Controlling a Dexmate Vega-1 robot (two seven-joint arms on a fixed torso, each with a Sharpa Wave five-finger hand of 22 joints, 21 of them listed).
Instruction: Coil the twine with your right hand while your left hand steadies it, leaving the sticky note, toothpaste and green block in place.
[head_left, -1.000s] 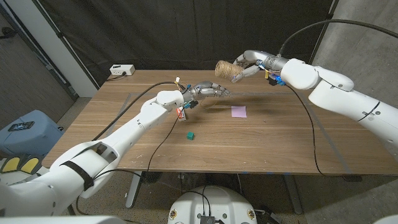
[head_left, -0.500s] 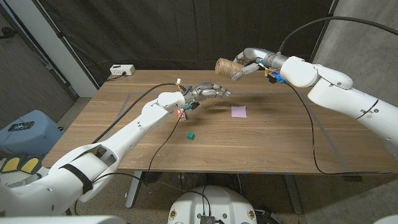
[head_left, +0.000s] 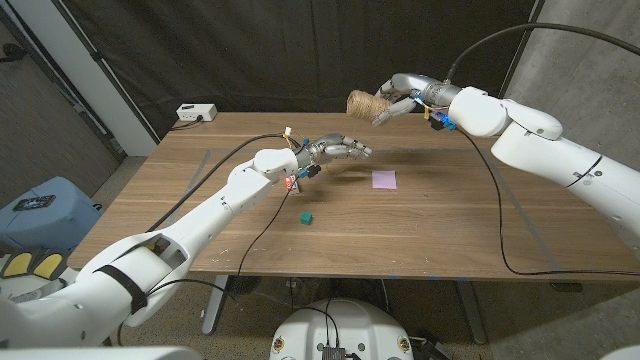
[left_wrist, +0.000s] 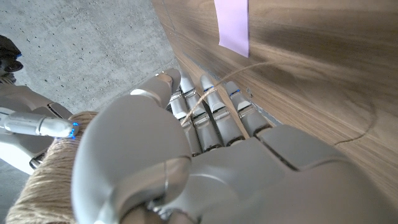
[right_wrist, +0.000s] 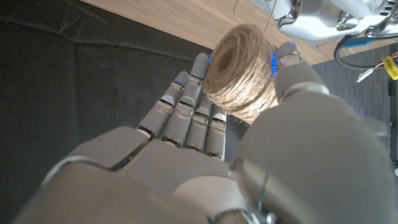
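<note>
Gripping a fat tan twine spool (head_left: 362, 104), the right hand (head_left: 392, 99) holds it aloft; left hand (head_left: 335, 148) pinches its strand.

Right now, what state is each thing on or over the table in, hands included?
Twine ball: held in the air near the table's far edge.
Right hand: grips the ball.
Left hand: over the table, strand across its fingers.
Sticky note: flat on the table.
Green block: on the table, untouched.

Rough fibrous twine (right_wrist: 239, 71) – matt wooden table (head_left: 420, 215), glossy plastic arms
</note>
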